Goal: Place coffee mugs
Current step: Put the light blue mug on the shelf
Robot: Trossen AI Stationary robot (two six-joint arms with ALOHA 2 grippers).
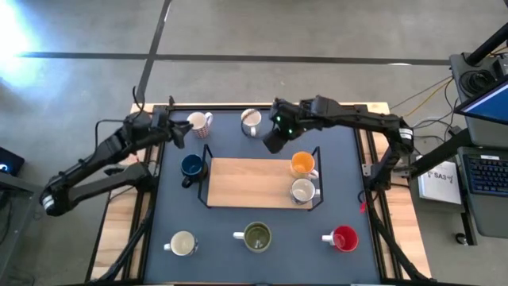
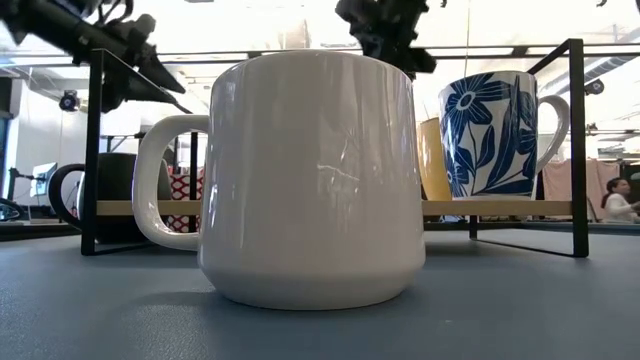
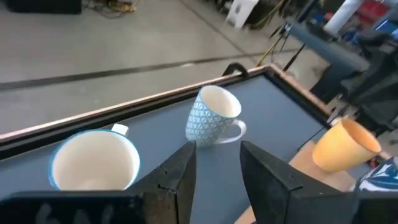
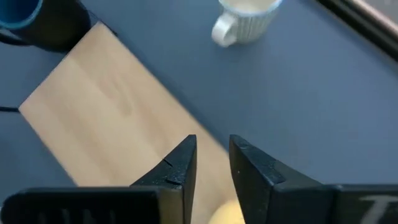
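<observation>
A wooden board in a black frame (image 1: 246, 183) lies mid-table. On its right end stand an orange mug (image 1: 302, 164) and a white mug with blue flowers (image 1: 302, 191). A dark blue mug (image 1: 191, 167) stands left of the board. A white mug with reddish markings (image 1: 200, 122) and a pale patterned mug (image 1: 252, 121) stand at the far edge. A cream mug (image 1: 182, 243), a mug with an olive-green inside (image 1: 257, 236) and a red mug (image 1: 344, 237) stand along the near edge. My left gripper (image 1: 178, 133) hovers open beside the reddish-marked mug. My right gripper (image 1: 274, 141) hovers open and empty over the board's far edge.
The board's black frame has upright posts and top rails (image 2: 575, 140) around it. Bare mat lies between the board and the near row of mugs. The table's wooden side rails (image 1: 373, 151) border the mat. A person (image 2: 620, 200) shows in the room beyond.
</observation>
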